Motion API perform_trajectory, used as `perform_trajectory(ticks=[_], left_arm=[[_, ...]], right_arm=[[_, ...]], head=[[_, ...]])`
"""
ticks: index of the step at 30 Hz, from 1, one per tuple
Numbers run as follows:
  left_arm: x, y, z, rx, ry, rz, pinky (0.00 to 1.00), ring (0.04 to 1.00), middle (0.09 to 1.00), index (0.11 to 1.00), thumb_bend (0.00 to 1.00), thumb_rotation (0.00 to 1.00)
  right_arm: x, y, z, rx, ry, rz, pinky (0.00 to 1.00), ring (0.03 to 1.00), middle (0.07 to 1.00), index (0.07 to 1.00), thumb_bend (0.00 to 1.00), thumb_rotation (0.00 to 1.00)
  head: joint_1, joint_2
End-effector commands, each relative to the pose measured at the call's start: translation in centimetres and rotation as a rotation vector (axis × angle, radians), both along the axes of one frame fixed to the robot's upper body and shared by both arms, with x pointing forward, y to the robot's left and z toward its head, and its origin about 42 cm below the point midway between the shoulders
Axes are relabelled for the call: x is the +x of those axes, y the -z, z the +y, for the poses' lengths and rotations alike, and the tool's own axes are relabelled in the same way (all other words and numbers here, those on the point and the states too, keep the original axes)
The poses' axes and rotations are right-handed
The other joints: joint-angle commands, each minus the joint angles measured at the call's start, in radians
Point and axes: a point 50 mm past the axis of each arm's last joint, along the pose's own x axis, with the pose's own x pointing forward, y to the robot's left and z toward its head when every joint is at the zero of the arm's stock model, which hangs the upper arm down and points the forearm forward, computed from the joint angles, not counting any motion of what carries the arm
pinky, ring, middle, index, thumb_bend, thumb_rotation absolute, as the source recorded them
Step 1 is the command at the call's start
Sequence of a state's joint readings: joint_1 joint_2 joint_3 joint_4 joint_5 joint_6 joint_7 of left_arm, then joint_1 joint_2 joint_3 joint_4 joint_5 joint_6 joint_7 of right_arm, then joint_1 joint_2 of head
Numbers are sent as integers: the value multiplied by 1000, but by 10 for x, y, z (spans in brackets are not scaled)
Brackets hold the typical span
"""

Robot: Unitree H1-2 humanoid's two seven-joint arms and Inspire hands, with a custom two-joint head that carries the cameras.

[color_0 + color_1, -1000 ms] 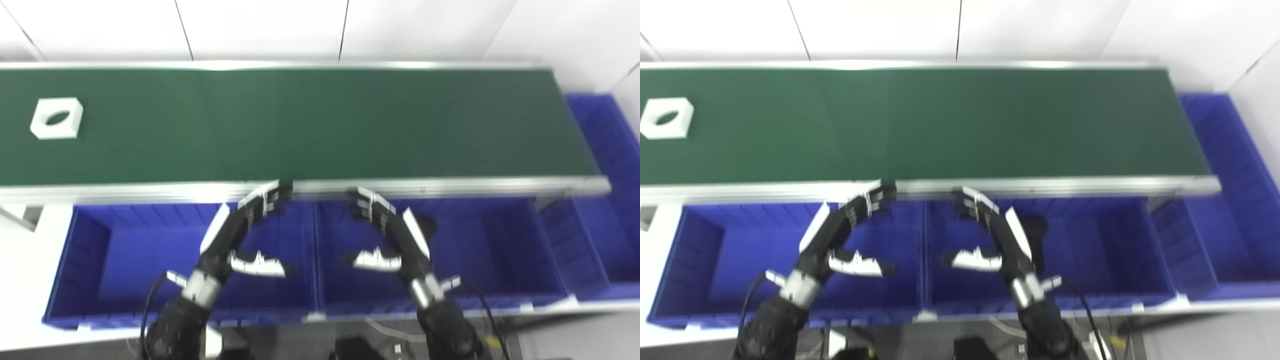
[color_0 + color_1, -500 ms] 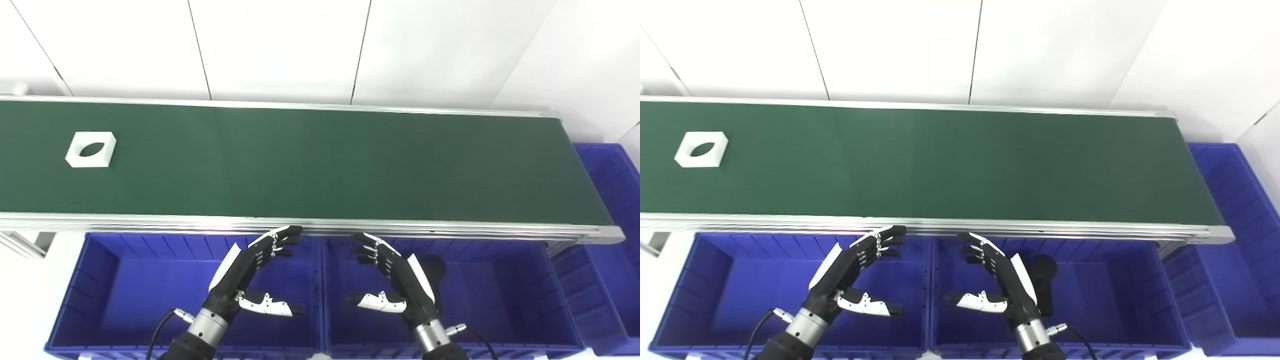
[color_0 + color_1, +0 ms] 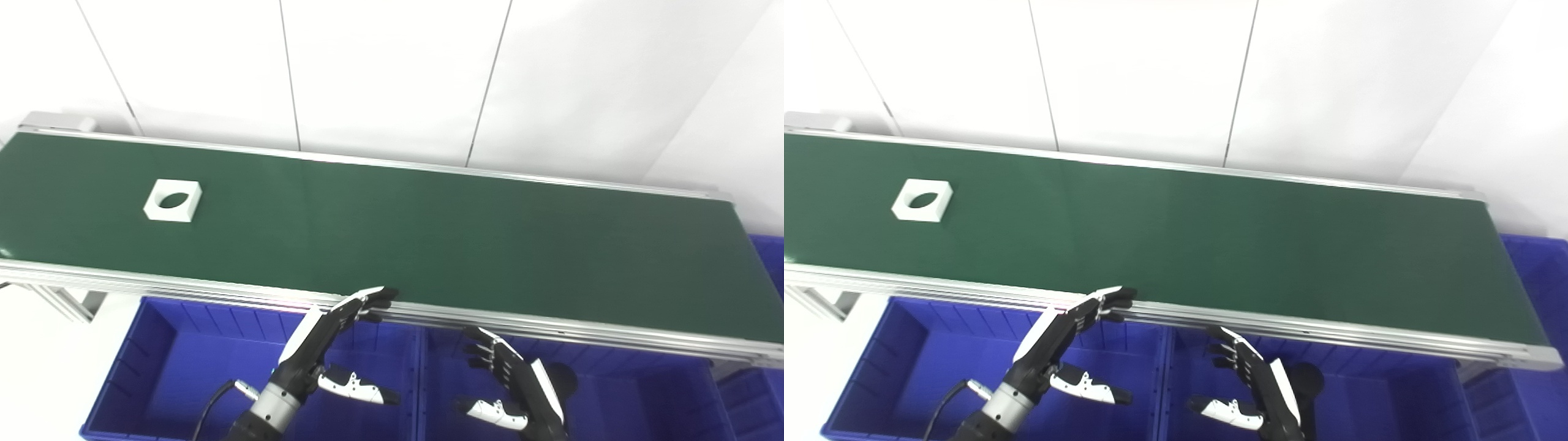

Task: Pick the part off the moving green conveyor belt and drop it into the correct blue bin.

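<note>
With nothing picked yet, the white square plastic part with a round hole (image 3: 173, 200) is lying on the green conveyor belt (image 3: 429, 233) far left of the unclenched, empty left hand (image 3: 324, 343) and right hand (image 3: 514, 386), both hovering over the blue plastic bins (image 3: 153, 367).

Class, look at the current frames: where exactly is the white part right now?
The white part lies flat on the green conveyor belt toward its left end, well left of the left hand, touching neither hand.

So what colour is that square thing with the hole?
White. The part shows best in the left eye view, on the green belt.
</note>
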State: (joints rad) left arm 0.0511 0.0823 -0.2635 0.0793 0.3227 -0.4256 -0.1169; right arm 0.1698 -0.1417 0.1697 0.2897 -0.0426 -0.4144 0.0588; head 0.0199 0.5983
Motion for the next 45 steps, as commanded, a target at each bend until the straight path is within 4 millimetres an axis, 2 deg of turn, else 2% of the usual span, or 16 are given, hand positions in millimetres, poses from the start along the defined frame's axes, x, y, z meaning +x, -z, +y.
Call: perform_trajectory(ticks=[1,7,9,15,23,31,45], left_arm=[[18,-37,1,38,-19,-172,670,777,823,803,999,123],[38,-94,12,271,-82,-402,548,691,786,790,1000,100],[42,-105,14,310,-101,-437,528,672,779,787,1000,84],[59,-143,25,465,-162,-569,542,688,767,776,1000,53],[84,-176,46,575,-211,-651,546,684,755,769,1000,50],[102,-188,61,655,-247,-629,560,695,754,773,1000,55],[147,-176,76,795,-317,-507,576,726,778,804,1000,67]], right_arm=[[6,-8,-3,17,-4,-70,732,797,862,814,1000,443],[7,-5,-9,30,-1,-53,741,798,857,817,1000,435],[7,-4,-10,28,1,-52,741,797,858,817,1000,444],[6,-3,-12,33,11,-47,747,798,859,820,1000,449],[6,-2,-11,40,12,-43,742,797,855,816,1000,450],[6,-1,-15,42,12,-35,742,796,854,816,1000,444],[7,0,-26,43,13,-29,744,795,852,817,1000,433]], head=[[14,-6],[58,-14],[63,-12],[66,-11],[73,-18],[93,-22],[148,-22]])
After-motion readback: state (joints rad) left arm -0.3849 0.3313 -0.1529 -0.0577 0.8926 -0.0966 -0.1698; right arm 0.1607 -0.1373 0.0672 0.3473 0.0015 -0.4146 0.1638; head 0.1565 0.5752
